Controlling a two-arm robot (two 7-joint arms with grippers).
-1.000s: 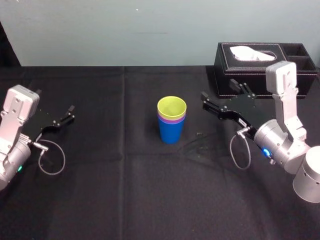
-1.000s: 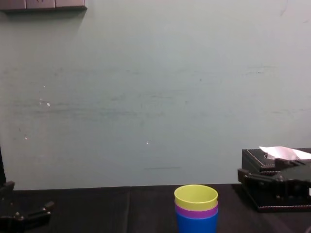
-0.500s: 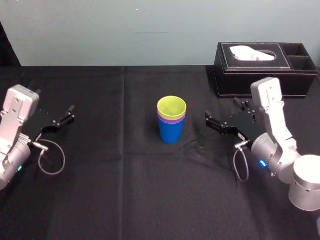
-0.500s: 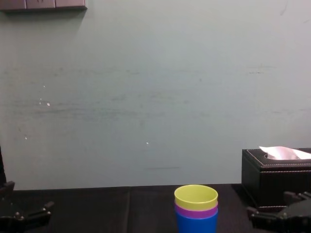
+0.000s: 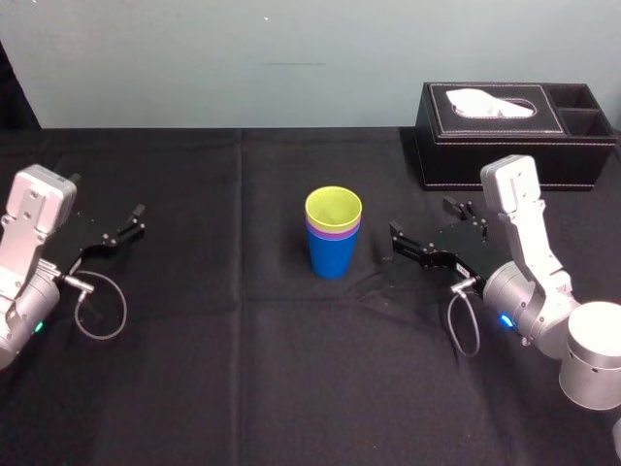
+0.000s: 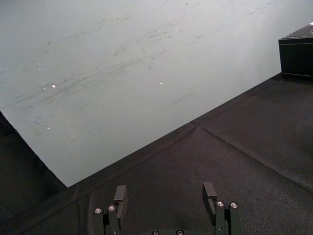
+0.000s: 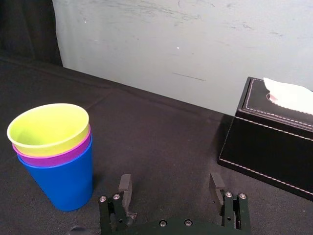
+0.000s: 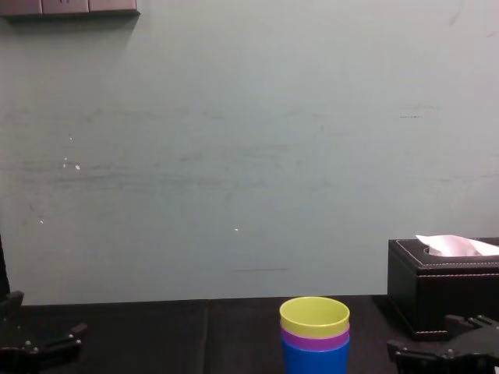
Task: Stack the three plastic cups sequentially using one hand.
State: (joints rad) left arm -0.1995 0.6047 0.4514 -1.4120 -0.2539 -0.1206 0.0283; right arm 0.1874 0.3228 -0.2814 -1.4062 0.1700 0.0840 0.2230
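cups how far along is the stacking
Looks done: the yellow-green cup sits in the purple cup, which sits in the blue cup, upright. Nothing in hand: the right tool is open beside the stack, apart from it; the left tool is open, parked far left. Nothing looks left.

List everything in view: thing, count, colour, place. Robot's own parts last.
Plastic cups: three, nested in one upright stack at the table's middle; blue cup at the bottom, purple cup inside it, yellow-green cup on top.
Tissue box: one, black, back right of the table, to the right of the stack and behind it.
Tissue: one, white, poking from the box's top slot.
Tablecloth: one, black, covering the table.
Wall: pale grey-green, behind the table.
Left gripper: fingers open, low at the far left, well apart from the cups.
Right gripper: fingers open, low to the right of the stack, not touching it.
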